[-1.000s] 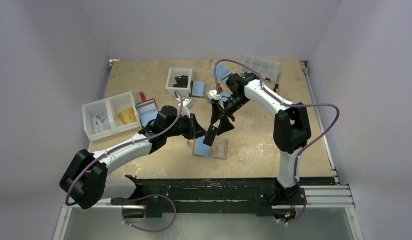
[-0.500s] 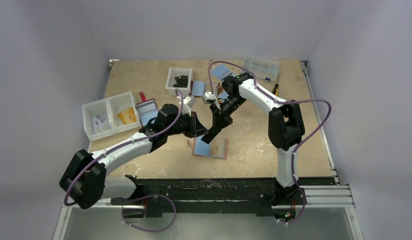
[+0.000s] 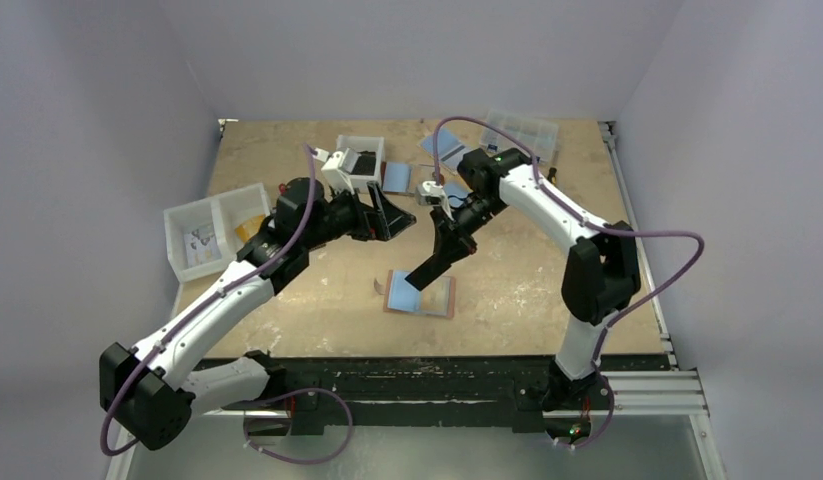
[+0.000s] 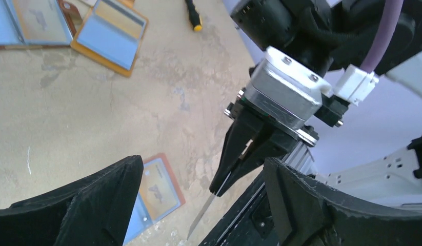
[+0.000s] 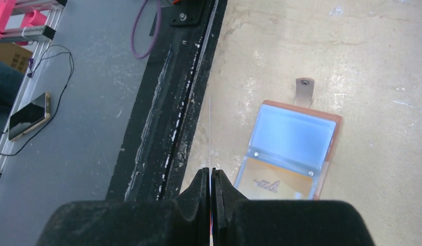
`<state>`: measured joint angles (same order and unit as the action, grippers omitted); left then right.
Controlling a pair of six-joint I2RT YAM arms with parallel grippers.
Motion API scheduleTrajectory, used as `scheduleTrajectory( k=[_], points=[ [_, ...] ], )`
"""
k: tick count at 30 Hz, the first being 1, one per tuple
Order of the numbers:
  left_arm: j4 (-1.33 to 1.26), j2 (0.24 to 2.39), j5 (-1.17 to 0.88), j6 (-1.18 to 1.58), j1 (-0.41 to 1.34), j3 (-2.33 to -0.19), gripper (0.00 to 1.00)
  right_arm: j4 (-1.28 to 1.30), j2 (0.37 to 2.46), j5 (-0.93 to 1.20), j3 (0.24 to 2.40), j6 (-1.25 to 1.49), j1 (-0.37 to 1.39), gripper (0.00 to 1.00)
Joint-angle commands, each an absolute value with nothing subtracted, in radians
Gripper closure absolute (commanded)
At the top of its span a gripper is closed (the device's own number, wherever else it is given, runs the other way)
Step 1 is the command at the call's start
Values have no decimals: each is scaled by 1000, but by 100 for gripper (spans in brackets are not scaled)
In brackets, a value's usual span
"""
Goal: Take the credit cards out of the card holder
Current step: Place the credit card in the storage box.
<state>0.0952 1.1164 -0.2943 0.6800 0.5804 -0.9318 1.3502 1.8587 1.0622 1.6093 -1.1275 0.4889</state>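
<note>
**A:** Since a second ago your left pincer [image 3: 392,218] has been pulling up and away toward the far left. It is now standing wide apart with nothing in it, while your right pincer [image 5: 211,171] has come together.

**B:** Together on what?

**A:** On a card [image 4: 203,215]. You are pinching it by one end. It is showing edge-on in both wrist views, so I cannot tell its colour.

**B:** And the card holder?

**A:** The card holder [image 3: 439,296] is lying open and flat on the desk [image 5: 378,61], near the front edge. It is well below the right pincer and not touching it.

**B:** So what am I doing now?

**A:** As I judge it, you are carrying the freed card off to set it down. It is hanging almost right above the holder, so be steering it over bare wood, well apart from the holder. Be tilting the card nearly flat before letting go, because dropped on edge it may bounce or slide off. Be keeping the squeeze steady, since only a narrow strip is being gripped.

**B:** Anything left inside?

**A:** One pocket [image 5: 273,187] is showing something printed. Whether that is another card, I cannot tell.
</note>
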Motion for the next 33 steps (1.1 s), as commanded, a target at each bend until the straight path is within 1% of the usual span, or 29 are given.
scheduleTrajectory(
  k=[1,8,13,16,19,25,28,33],
  points=[
    [92,1065,-313,742,551,-983,5,1268,1742,1132,1556,-1007,467,100],
    [17,1021,-342,828,544,-949,7,1133,1625,1207,1448,-862,386,100],
    [-137,986,-329,922,543,-871,6,1001,1558,1291,1356,-706,285,100],
    [-170,988,-299,1007,543,-833,1,884,1516,1337,1286,-582,229,100],
    [-228,1007,-301,1067,543,-794,1,732,1468,1371,1207,-426,187,100],
    [-470,1078,-365,1197,546,-678,1,382,1412,1428,1056,-52,118,100],
    [-457,1113,-367,1175,555,-685,3,301,1406,1452,1033,50,101,100],
    [-266,1176,-354,991,585,-793,4,366,1433,1441,1070,13,98,100]
  ],
)
